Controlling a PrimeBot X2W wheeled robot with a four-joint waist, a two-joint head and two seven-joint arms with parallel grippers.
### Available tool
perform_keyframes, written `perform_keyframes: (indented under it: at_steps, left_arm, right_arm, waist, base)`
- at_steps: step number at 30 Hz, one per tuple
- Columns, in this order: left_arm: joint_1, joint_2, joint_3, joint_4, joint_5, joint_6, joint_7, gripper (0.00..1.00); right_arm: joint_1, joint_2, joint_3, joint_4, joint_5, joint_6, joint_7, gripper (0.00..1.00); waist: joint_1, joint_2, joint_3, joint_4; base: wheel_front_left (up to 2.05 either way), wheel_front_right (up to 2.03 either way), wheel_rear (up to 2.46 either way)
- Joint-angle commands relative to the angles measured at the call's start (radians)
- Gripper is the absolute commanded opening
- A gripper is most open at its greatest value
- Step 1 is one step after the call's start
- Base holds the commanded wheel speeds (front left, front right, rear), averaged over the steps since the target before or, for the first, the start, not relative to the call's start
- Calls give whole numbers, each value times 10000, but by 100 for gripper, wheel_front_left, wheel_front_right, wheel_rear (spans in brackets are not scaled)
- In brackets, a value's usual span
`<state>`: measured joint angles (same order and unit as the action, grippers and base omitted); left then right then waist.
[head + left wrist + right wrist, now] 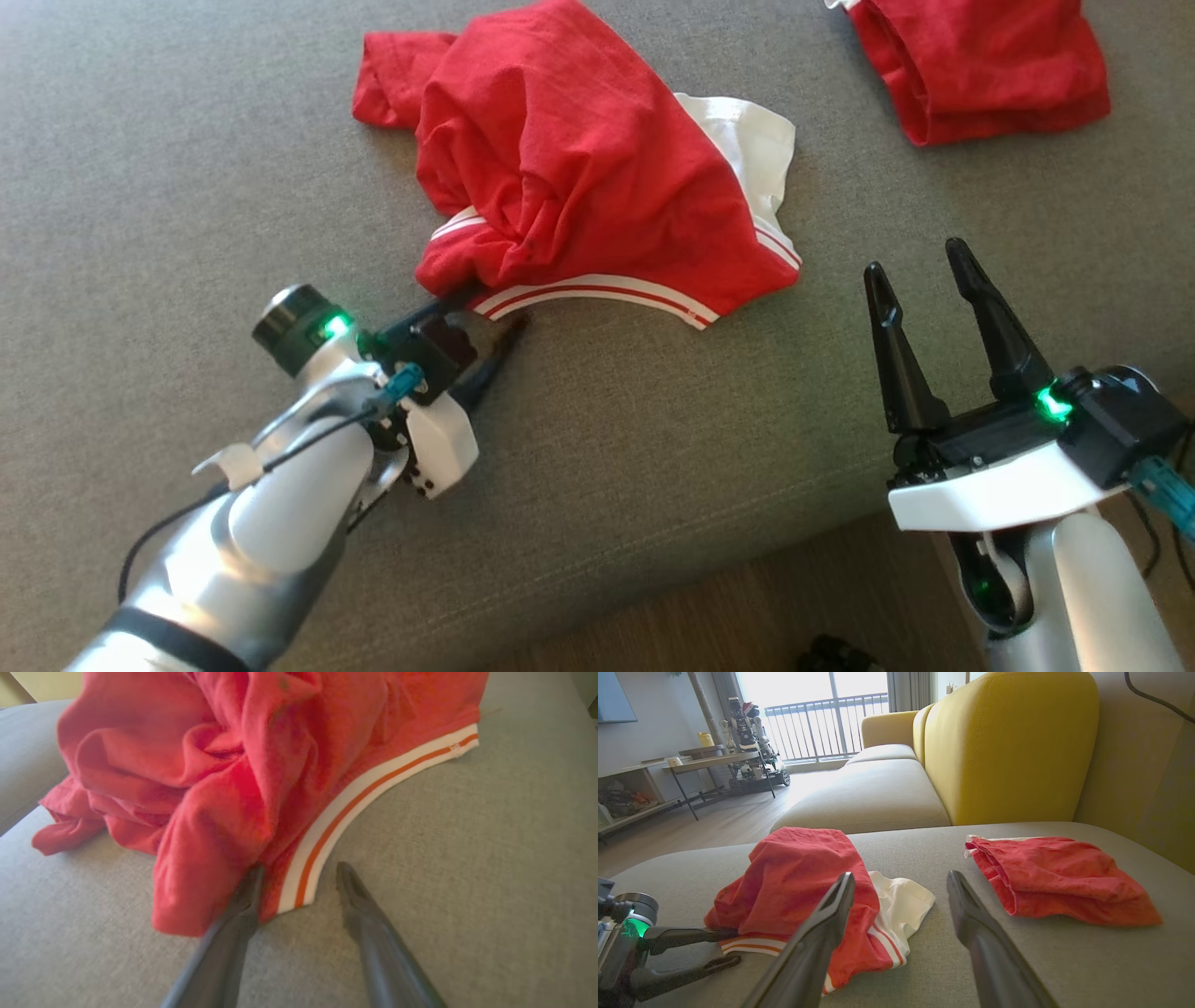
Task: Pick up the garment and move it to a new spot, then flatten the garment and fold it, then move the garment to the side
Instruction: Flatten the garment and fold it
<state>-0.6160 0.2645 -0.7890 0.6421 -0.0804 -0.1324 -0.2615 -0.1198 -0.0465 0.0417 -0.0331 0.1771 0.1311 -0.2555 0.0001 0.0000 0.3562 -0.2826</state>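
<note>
While straddling the white-and-orange striped hem (327,826) of the crumpled red cotton garment (579,177) (lying mid-seat on the grey woven sofa cushion (187,140)) with the left gripper (301,872) spread, risking pinching one thin layer, or cushion cloth; holding the right gripper (917,261) open, well apart.

left arm (280,504): we reach it forward and low, wrist turned sideways.
left gripper (493,313): we are closing its fingers on the hem.
right gripper (916,259): we hover it, fingers spread wide, pointing away from us.
</note>
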Motion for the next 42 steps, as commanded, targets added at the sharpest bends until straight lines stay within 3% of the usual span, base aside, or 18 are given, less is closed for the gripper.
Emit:
perform_keyframes:
  at_steps: [1,11,13,15,19,23,27,30,35,38,42]
  left_arm:
    - [-429,303,257,34,44,18,-3,0]
    - [-478,120,-94,186,-864,18,-3,0]
    - [-445,-41,-425,-180,-2007,18,-3,0]
    - [-485,-189,-752,-810,-3992,18,85,0]
    - [-1293,340,-1125,-2539,-7274,18,1186,0]
    - [-2085,716,-520,-3864,-9732,18,2242,0]
    - [-2890,466,197,-4591,-11293,134,3308,0]
    - [-3641,67,745,-4898,-12052,739,3791,0]
    - [-5275,-888,1901,-4764,-12801,2229,3787,0]
    - [-6143,-1248,2611,-4169,-12915,3070,3380,0]
    - [-6490,-1694,4365,-2339,-13786,4648,2216,0]
  right_arm:
    - [-216,-37,219,-372,91,-4,-63,100]
    - [-248,-37,277,-307,181,-4,-63,100]
    - [-210,-37,278,-275,223,-4,-63,100]
    - [-176,-37,284,-231,299,-4,-63,100]
    - [-106,-37,350,-153,523,-4,-63,100]
    - [38,-37,365,-58,724,-4,-63,100]
    - [239,-37,332,25,798,-4,-63,100]
    - [343,-37,341,75,811,-4,-63,100]
    - [412,-37,285,53,835,-4,-63,100]
    - [471,-37,252,33,846,-4,-63,100]
    - [578,-37,187,26,825,-4,-63,100]
  waist:
    - [-1,0,43,-21]
    - [-1,0,-176,-20]
    - [-1,0,-336,-16]
    - [-1,0,-516,-34]
    - [-1,0,-902,-154]
    - [-1,0,-1326,-337]
    - [-1,0,-1760,-462]
    - [-1,0,-2092,-564]
    - [-1,0,-2454,-698]
    - [-1,0,-2553,-712]
    - [-1,0,-2702,-599]
  base:
    - [0,0,0]
    - [0,0,0]
    - [0,0,0]
    - [0,0,0]
    - [0,0,0]
    - [0,0,0]
    - [0,0,0]
    - [0,0,0]
    - [0,0,0]
    - [0,0,0]
    - [0,0,0]
